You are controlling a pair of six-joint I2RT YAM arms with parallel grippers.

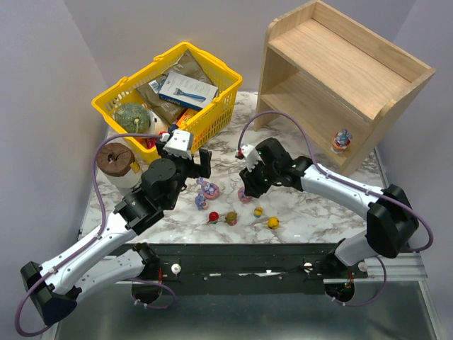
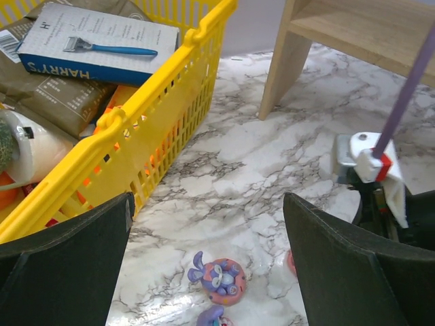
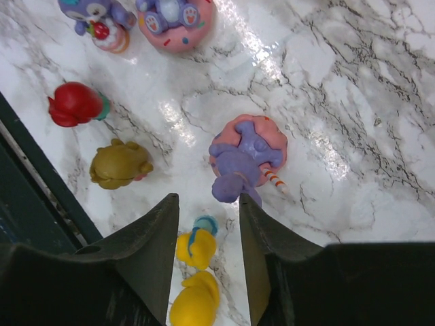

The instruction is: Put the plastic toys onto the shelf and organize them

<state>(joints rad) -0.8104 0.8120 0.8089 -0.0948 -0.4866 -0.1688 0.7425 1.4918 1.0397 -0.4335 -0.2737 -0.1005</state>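
Several plastic toys lie on the marble table in front of the arms: three purple long-eared ones (image 1: 207, 188), (image 1: 202, 204), a red one (image 1: 213, 216), an olive-brown one (image 1: 231, 218) and two yellow ones (image 1: 258, 211), (image 1: 272, 223). My right gripper (image 1: 246, 190) (image 3: 209, 200) is half open and empty, closing on a purple-pink toy (image 3: 248, 153) that lies just off its fingertips. My left gripper (image 1: 199, 164) (image 2: 207, 204) is wide open and empty above a purple toy on a pink ring (image 2: 219, 278). One toy (image 1: 342, 139) stands on the lower tier of the wooden shelf (image 1: 354, 49).
A yellow basket (image 1: 212, 117) (image 2: 170, 102) full of groceries stands at the back left, close beside my left gripper. A brown-lidded jar (image 1: 117, 161) stands at the table's left edge. The shelf leg (image 2: 285, 61) is ahead of the left gripper.
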